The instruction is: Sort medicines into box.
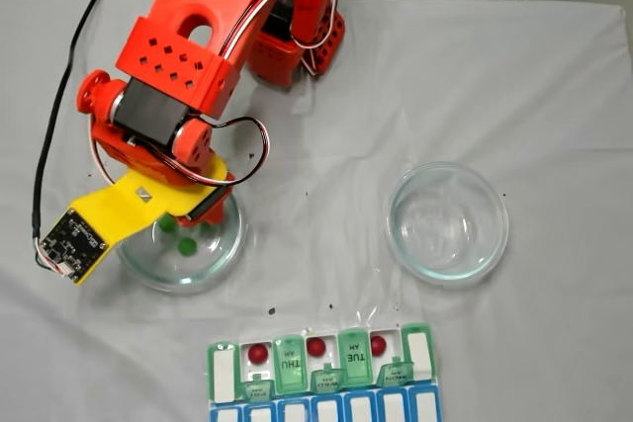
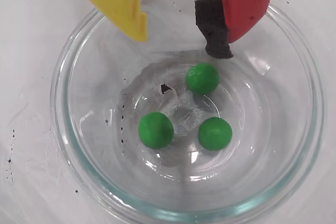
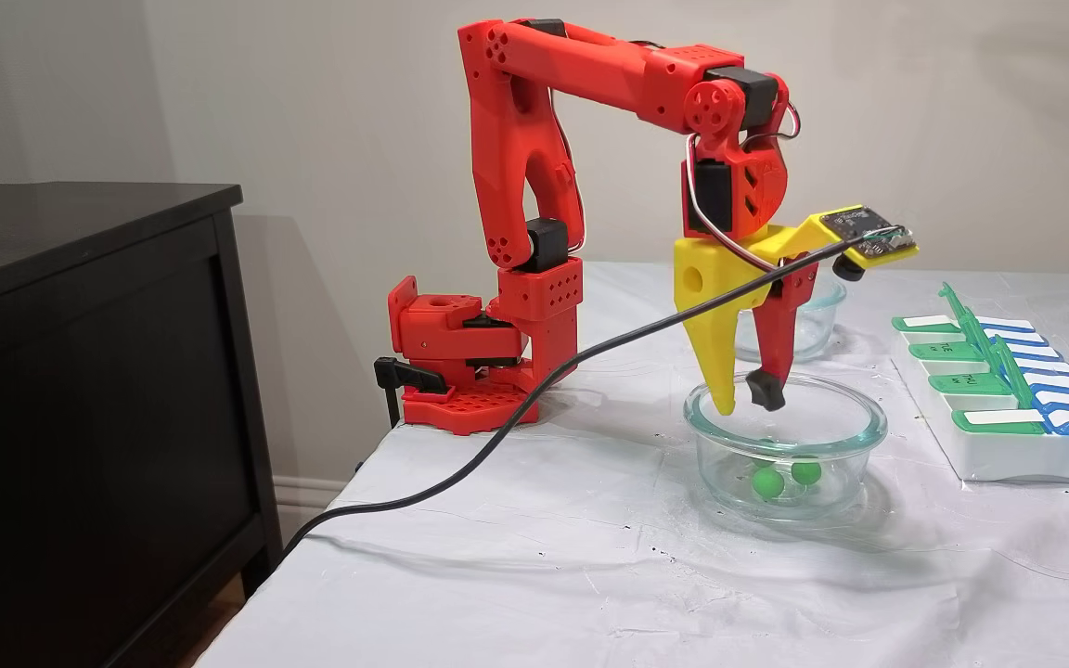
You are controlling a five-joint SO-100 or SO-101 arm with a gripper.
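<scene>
Three green medicines [image 2: 202,78] [image 2: 155,129] [image 2: 215,132] lie in a clear glass bowl [image 2: 59,103]. My gripper [image 2: 178,43] hangs open just above them, at rim height, with nothing between its yellow finger [image 2: 131,14] and its red finger's black pad [image 2: 214,30]. From the side in a fixed view, the gripper [image 3: 746,404] points straight down into the bowl [image 3: 873,431]. The box [image 1: 419,355] lies at the table's near edge in a fixed view. Three dark red medicines [image 1: 258,353] [image 1: 316,347] [image 1: 378,346] sit in its open green compartments.
A second glass bowl [image 1: 447,222] stands empty to the right of the first in a fixed view. A black cable [image 3: 497,436] runs from the wrist camera across the white cloth. A dark cabinet [image 3: 80,371] stands beside the table, past the arm's base [image 3: 460,371].
</scene>
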